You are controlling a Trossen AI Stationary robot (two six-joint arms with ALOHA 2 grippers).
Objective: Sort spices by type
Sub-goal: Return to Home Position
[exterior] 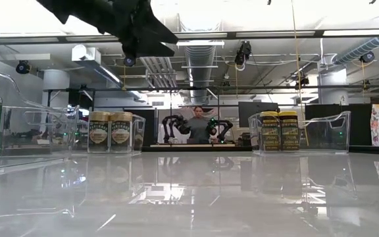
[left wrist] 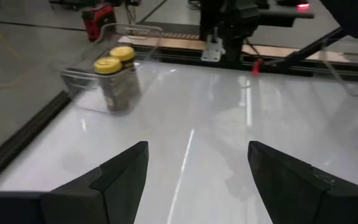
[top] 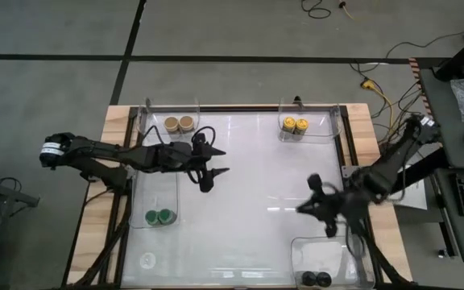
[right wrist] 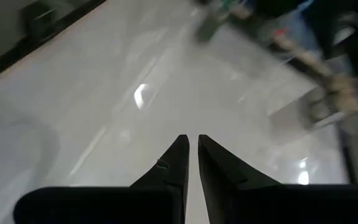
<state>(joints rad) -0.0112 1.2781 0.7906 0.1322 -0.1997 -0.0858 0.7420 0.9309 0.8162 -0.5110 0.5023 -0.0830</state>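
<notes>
The spices stand in pairs in clear bins. Two tan-lidded jars [top: 178,123] are at the far left and two yellow-lidded jars [top: 294,125] [left wrist: 115,62] at the far right. Two green-lidded jars [top: 161,216] are on the left side and two black-lidded jars [top: 315,279] at the near right. My left gripper [top: 219,161] [left wrist: 197,168] hangs open above the table's middle left, pointing toward the yellow jars, with nothing between its fingers. My right gripper [top: 300,209] [right wrist: 191,142] is shut and empty above the bare table, just beyond the near right bin.
The four clear bins [top: 329,121] sit near the table's corners and left side, and the glossy white middle [top: 256,177] lies bare. A pale round thing [top: 147,260] lies at the near left corner. A person shows far behind the table [exterior: 198,125].
</notes>
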